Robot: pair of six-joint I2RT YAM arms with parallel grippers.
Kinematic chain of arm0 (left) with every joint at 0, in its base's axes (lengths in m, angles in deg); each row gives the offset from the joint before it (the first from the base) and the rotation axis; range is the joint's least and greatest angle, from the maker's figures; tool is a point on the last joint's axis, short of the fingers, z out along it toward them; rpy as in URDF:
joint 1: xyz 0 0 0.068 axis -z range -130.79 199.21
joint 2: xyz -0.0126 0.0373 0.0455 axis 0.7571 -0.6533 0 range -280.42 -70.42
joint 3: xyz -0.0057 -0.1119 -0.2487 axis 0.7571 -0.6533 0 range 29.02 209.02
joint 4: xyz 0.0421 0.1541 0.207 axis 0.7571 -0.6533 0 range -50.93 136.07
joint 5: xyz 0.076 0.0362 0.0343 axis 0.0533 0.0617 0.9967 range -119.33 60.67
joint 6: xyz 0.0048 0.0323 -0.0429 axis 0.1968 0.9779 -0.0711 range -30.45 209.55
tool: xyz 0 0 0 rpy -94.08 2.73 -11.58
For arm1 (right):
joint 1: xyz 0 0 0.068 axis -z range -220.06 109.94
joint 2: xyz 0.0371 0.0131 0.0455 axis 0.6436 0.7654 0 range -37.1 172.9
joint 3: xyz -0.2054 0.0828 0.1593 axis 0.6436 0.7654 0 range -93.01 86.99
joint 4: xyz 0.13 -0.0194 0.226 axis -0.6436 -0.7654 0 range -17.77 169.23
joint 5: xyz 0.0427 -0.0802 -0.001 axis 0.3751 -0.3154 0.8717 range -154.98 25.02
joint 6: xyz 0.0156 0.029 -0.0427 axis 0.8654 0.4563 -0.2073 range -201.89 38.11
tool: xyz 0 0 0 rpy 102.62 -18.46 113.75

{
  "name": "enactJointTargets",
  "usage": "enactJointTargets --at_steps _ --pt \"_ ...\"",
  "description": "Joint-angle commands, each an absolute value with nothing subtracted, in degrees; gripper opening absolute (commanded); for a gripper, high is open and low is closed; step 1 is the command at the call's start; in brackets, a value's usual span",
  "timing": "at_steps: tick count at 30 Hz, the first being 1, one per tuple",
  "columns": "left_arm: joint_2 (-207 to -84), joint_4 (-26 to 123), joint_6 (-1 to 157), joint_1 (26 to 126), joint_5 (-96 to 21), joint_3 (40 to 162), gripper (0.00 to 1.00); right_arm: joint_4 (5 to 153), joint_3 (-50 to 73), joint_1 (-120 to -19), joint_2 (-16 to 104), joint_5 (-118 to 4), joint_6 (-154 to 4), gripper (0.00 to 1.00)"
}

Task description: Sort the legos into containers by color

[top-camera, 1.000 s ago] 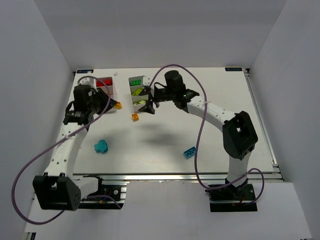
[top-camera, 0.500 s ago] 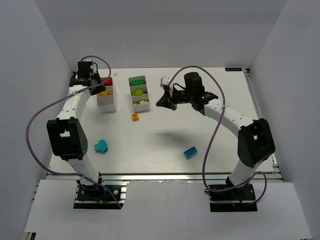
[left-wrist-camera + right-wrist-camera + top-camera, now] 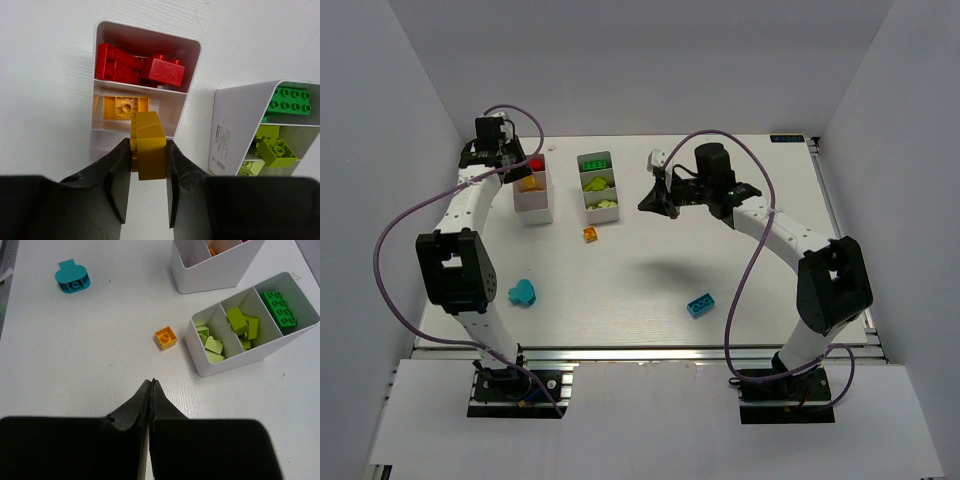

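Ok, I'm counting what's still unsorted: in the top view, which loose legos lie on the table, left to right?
Teal rounded piece, orange brick, cyan brick. The left gripper holds one more, a yellow brick.

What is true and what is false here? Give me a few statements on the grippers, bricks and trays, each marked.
1. The left gripper is shut on the held yellow brick. True.
2. The right gripper holds a cyan brick. False: the right gripper is shut on nothing.
3. The red bricks lie in an end compartment of the left tray. True.
4. Every orange brick is in a tray. False: a loose orange brick lies on the table beside the right tray.
5. A cyan piece and a cyan brick lie on the table. True.
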State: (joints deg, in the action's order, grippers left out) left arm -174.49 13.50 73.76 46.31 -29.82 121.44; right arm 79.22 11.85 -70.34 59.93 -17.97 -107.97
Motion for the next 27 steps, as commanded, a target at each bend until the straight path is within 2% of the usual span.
enactJointTargets --at_steps 1,6,10,11,14,16,19,20,21,22,23,24,25,27 --pt "-175.2 15.1 74.7 45.9 -31.7 121.5 0.18 79.8 11.5 -70.2 59.0 -16.6 -108.2 0.00" --pt "-176.4 16.1 74.6 45.5 -31.9 122.1 0.29 79.5 11.6 -70.1 58.8 -16.5 -108.3 0.00" --pt "-177.5 16.0 74.6 45.3 -31.9 122.4 0.44 79.3 11.5 -69.9 58.8 -16.5 -108.4 0.00" --pt "-177.5 15.9 74.5 45.3 -31.8 122.5 0.52 79.3 11.4 -69.9 58.9 -16.6 -108.5 0.00" --pt "-176.5 16.1 74.3 45.3 -31.6 122.5 0.62 79.3 11.2 -69.9 58.9 -16.5 -108.7 0.01" --pt "-175.5 16.4 74.0 45.3 -31.6 122.6 0.66 78.4 11.1 -69.9 59.0 -16.3 -108.8 0.02" --pt "-174.4 15.8 73.6 45.3 -32.0 123.1 0.67 77.2 10.8 -69.8 58.9 -16.2 -109.0 0.03" --pt "-173.9 15.7 73.6 45.3 -32.1 123.3 0.66 76.9 10.6 -69.8 59.0 -16.2 -109.1 0.05" --pt "-172.2 15.6 73.5 45.3 -32.7 123.2 0.61 76.4 10.4 -69.8 59.0 -16.5 -109.6 0.08" --pt "-171.1 15.7 72.3 45.3 -35.0 122.5 0.57 75.8 10.3 -69.8 58.9 -16.9 -110.0 0.16" --pt "-169.6 17.2 71.3 45.3 -37.0 119.6 0.53 74.3 9.9 -69.8 58.7 -18.7 -110.6 0.44" --pt "-166.6 18.4 70.0 45.6 -39.7 117.4 0.47 74.0 10.0 -69.7 58.6 -19.8 -110.5 0.67" --pt "-164.9 20.4 67.8 47.1 -43.9 115.2 0.46 73.9 10.3 -69.2 58.4 -21.0 -109.9 0.89" --pt "-162.1 21.0 66.6 50.9 -45.4 108.8 0.47 75.4 11.9 -68.3 58.3 -23.7 -108.0 0.89"
